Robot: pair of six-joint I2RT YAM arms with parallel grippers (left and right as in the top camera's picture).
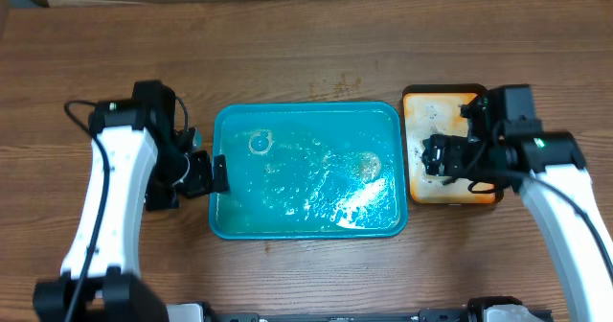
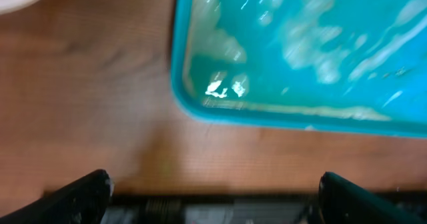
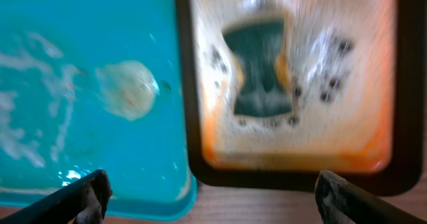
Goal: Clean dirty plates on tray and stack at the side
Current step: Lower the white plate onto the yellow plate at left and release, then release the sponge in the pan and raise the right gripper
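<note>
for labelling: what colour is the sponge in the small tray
The sponge is dark green; right wrist view.

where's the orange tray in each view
Overhead: orange tray right of centre, beside the teal tray's right side.
Left wrist: not in it.
Right wrist: fills the right half, sponge inside.
Shared landmark: the teal tray, in all three views.

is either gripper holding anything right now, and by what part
Nothing is held: left gripper and right gripper are both open and empty; the sponge lies in the orange tray.
</note>
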